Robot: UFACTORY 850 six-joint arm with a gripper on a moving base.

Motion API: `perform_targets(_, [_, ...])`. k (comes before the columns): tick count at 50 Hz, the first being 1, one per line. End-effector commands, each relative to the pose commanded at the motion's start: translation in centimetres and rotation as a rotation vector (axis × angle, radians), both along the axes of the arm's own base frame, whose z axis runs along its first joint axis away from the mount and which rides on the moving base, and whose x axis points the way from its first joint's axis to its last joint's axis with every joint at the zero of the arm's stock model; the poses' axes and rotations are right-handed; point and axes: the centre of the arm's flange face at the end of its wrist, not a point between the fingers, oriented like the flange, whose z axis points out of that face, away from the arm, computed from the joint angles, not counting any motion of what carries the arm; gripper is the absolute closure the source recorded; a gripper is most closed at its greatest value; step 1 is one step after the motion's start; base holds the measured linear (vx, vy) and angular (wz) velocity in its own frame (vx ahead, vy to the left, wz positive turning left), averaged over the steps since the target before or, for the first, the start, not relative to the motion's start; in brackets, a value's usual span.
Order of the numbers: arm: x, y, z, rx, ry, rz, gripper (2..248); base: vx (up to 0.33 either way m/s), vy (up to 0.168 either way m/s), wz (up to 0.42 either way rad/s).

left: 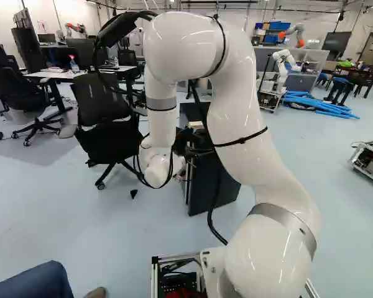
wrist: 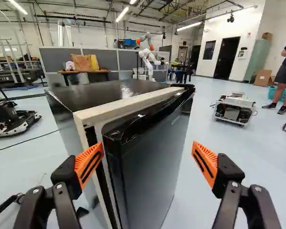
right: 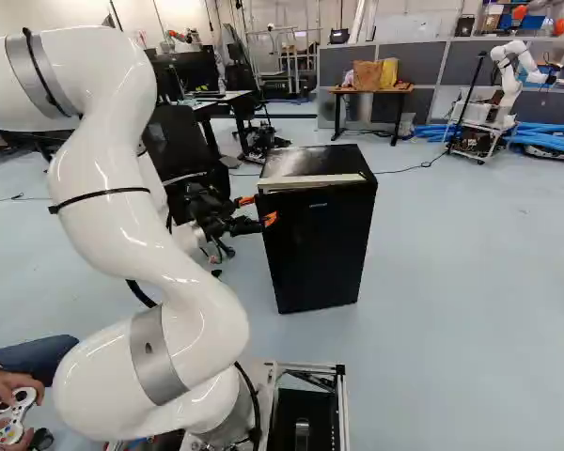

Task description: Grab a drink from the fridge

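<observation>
In the right base view my gripper [right: 258, 209] is beside the near front corner of the black fridge [right: 320, 242]. Seen from the wrist, the gripper [wrist: 148, 161] stands wide open, its orange pads apart. The front edge of the fridge door [wrist: 150, 164] rises between and ahead of the fingers, one finger toward the fridge's side, the other out in front of the door; neither grips it. A pale strip [wrist: 128, 102] runs along the top front edge. Whether the door stands slightly ajar, I cannot tell. No drink shows; the fridge's inside is hidden.
A black office chair [left: 102, 118] stands near the fridge. Farther back are a wooden table with bags [right: 371, 91], another robot [right: 509, 85] and blue tubes [right: 545, 141]. A low wheeled machine [wrist: 234, 109] sits on the floor beyond the door side.
</observation>
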Motion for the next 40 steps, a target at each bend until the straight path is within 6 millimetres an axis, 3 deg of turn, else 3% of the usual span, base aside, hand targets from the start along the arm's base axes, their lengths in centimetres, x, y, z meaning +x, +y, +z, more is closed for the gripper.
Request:
perform_targets(20, [2.5,1.4,-0.1,0.024,-0.034,-0.006,3,0.000,0.000,0.000])
perform_targets(40, [5.0,0.6,-0.2,0.040,-0.060,-0.056,3,0.000,0.000,0.000])
